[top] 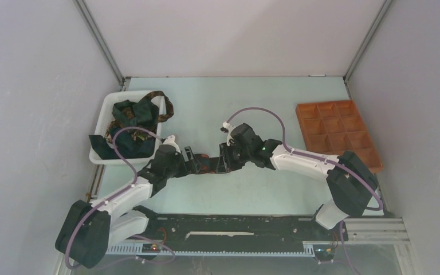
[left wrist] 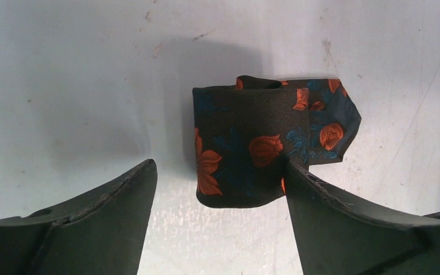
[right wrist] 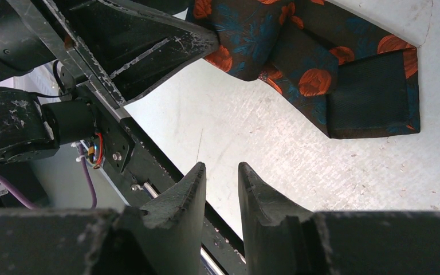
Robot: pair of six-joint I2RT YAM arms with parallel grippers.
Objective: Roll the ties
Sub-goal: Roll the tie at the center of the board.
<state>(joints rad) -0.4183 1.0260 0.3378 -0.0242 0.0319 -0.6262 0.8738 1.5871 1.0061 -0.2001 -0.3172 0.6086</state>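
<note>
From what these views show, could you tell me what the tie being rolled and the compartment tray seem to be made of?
The tie looks like woven fabric with a faint sheen: fine grain, orange flowers and teal leaves worked in, soft folds. The compartment tray appears to be rigid moulded plastic, matte orange-brown, with crisp straight dividers; the distance leaves this less certain.

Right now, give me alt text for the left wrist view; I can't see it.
A dark tie with orange flowers, partly rolled, lies on the white table. The left gripper is open, its right finger touching the roll's edge.
</note>
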